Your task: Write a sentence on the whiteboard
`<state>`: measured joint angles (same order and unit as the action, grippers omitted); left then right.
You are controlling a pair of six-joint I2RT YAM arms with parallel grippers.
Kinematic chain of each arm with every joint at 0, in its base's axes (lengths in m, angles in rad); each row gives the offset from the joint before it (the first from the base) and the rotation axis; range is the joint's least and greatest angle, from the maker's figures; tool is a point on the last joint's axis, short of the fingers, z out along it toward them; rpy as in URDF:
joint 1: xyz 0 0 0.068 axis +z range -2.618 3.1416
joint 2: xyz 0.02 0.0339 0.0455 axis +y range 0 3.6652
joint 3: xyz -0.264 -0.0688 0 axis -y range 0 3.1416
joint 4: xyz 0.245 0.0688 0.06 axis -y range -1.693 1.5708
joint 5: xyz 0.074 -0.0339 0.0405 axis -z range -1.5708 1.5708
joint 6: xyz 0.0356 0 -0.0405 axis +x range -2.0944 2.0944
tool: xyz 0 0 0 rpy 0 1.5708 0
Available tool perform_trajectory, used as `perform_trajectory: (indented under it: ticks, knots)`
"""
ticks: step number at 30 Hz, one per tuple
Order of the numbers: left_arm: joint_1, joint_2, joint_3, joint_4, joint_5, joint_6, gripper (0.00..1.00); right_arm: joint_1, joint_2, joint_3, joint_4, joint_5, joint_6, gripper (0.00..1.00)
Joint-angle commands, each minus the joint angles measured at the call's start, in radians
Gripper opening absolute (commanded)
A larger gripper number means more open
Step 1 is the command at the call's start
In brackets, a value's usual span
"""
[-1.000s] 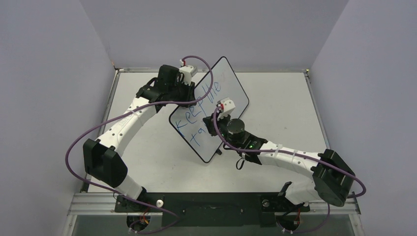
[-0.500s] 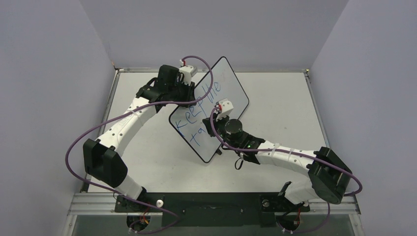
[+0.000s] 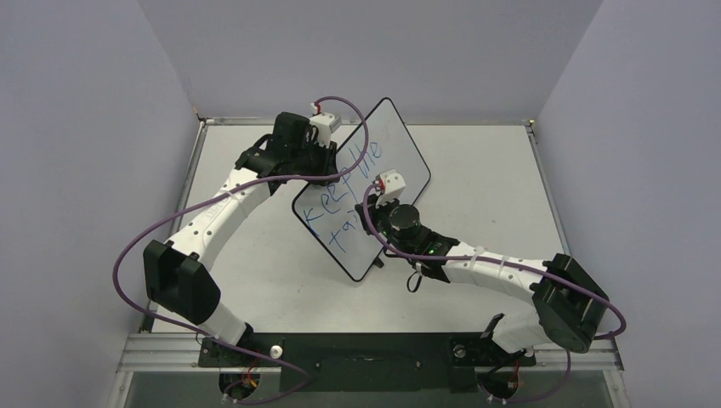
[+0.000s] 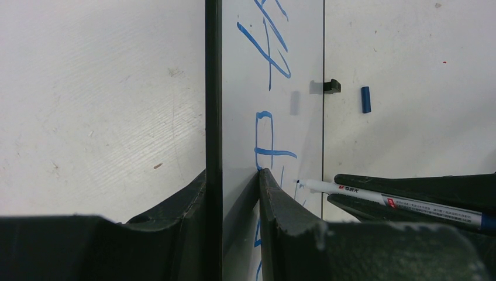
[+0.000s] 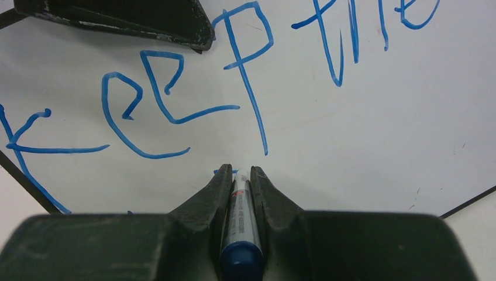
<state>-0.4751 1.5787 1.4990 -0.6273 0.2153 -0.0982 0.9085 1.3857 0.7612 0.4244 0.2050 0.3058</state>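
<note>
Over pale tabletop (image 3: 485, 170), whiteboard (image 4: 301, 134) rim sits clamped between left jaws.

White-shelled left arm (image 3: 223, 212) and right arm (image 3: 493, 272) have black joint housings; purple cables (image 3: 119, 263) loop along both. The left claw (image 4: 233, 173) and right claw (image 5: 240, 170) are matte black.

Whiteboard (image 3: 400, 153) x1. Marker pen (image 5: 238, 205) x1, plus 1 loose blue cap (image 4: 365, 99) on the table (image 3: 476, 170) — 1 table. Arms x2: left arm (image 3: 221, 212), right arm (image 3: 493, 272). Grippers x2, 1 per arm: left gripper (image 4: 233, 172), right gripper (image 5: 240, 168), 2 fingers ea. Purple cables (image 3: 343, 98) x2. The sentence (image 5: 245, 88): 2 lines of blue writing — 2 whole words up top, "Keep" and "the", approx 3 letters in the 2nd. Board feet in view: 1 black foot (image 4: 331, 86).
</note>
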Motion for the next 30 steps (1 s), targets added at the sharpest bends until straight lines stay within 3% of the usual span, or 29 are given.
perform_trajectory:
  ticks: [1,8,30]
  knots:
    - [-0.043,0.043,-0.06,-0.037,-0.068,0.083,0.0,-0.007,-0.046,-0.011,0.008,0.022,-0.016,0.0]
    - [-0.045,0.044,-0.059,-0.035,-0.068,0.083,0.0,-0.011,-0.087,-0.028,-0.007,0.043,-0.036,0.0]
    - [-0.049,0.052,-0.06,-0.038,-0.073,0.085,0.0,-0.029,-0.001,0.018,0.031,-0.009,-0.01,0.0]
